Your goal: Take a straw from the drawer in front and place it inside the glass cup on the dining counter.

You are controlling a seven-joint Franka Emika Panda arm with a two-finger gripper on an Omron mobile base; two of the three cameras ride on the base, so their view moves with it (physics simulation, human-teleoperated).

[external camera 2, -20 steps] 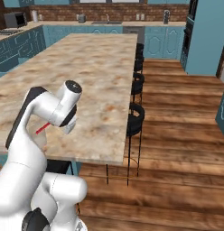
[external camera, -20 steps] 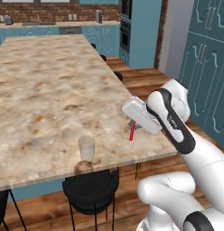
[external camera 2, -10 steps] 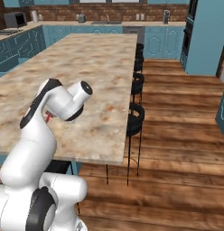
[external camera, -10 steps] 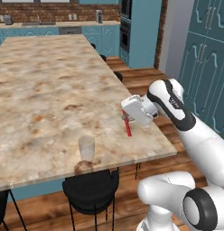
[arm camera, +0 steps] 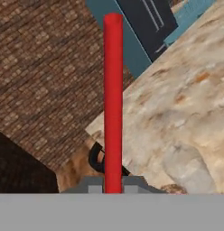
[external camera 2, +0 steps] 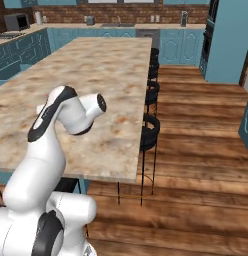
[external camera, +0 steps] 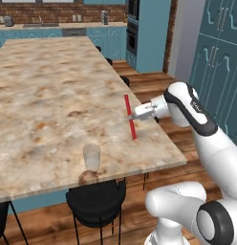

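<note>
Thin straight red straw [external camera: 130, 116] pinched near its middle, almost upright with a slight lean, above the dining counter [external camera: 48, 95], gripper [external camera: 137, 116] clamped on it, arm reaching sideways over the counter's right edge, clear glass cup [external camera: 91, 157] standing near the front edge, well apart from the straw

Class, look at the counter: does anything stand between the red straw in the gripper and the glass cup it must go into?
Nothing visible does. The gripper holds the straw over bare dining counter; the glass cup stands alone near the counter's front edge.
</note>
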